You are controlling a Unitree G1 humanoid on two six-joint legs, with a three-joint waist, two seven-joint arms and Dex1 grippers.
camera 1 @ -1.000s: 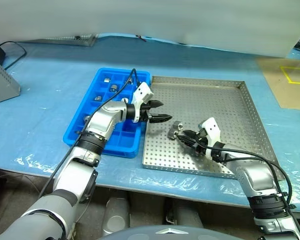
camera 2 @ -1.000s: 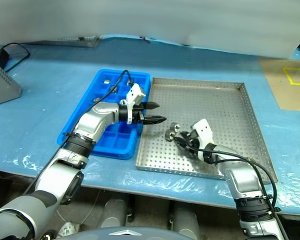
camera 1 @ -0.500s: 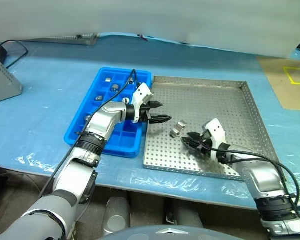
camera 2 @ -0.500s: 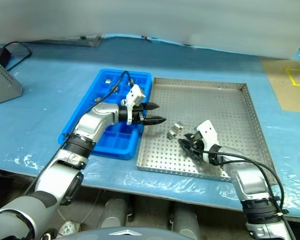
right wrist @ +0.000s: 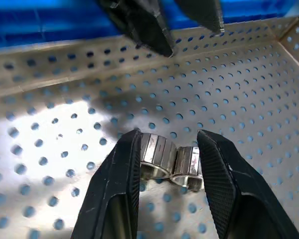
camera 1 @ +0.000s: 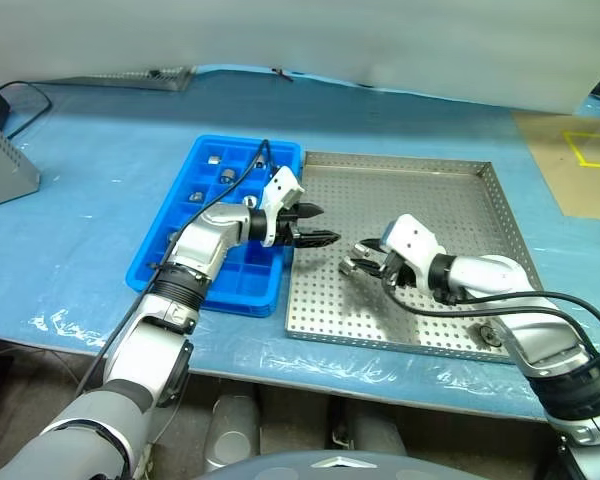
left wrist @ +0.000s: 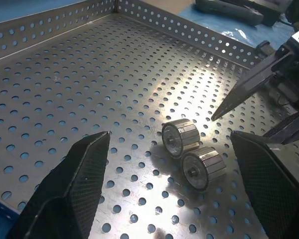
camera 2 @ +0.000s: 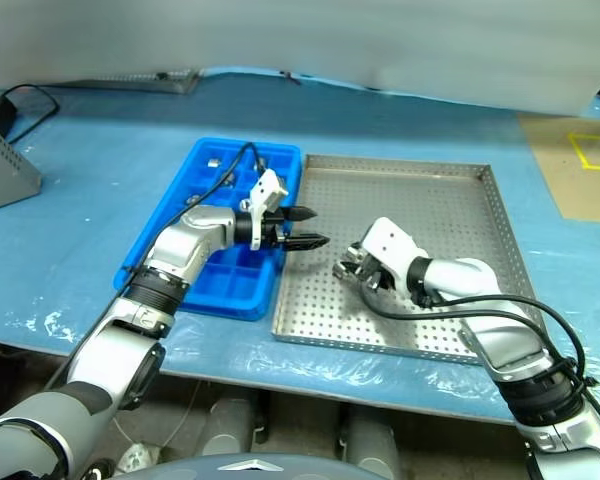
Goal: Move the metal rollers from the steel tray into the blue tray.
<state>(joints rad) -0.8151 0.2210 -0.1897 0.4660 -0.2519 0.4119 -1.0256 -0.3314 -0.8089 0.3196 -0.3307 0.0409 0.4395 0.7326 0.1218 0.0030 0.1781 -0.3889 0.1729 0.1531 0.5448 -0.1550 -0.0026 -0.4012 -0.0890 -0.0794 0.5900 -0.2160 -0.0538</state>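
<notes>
On the blue-covered surface (camera 1: 100, 200) the steel tray (camera 1: 460, 200) lies just beside the blue tray (camera 1: 195, 160), and some cells at the far end of the blue tray already hold shiny pieces. Two rollers (left wrist: 192, 152) are on the holed floor of the steel tray, touching each other, side by side. The right claw (right wrist: 167, 154) is near this pair, its fingertips short of the rollers, and it is part open and holds neither; they are not lifted from the floor. The left claw (camera 1: 315, 225) hangs released, its fingers wide, just over the tray edge and pointing at the rollers from near. To do this step well, I think the right claw should press evenly, because two round pieces held in a row can easily slip or turn out. It should rise slowly and stay level on the way to the blue tray. The left claw should stay out of its path. If one roller falls, it is better to take them one at a time.
</notes>
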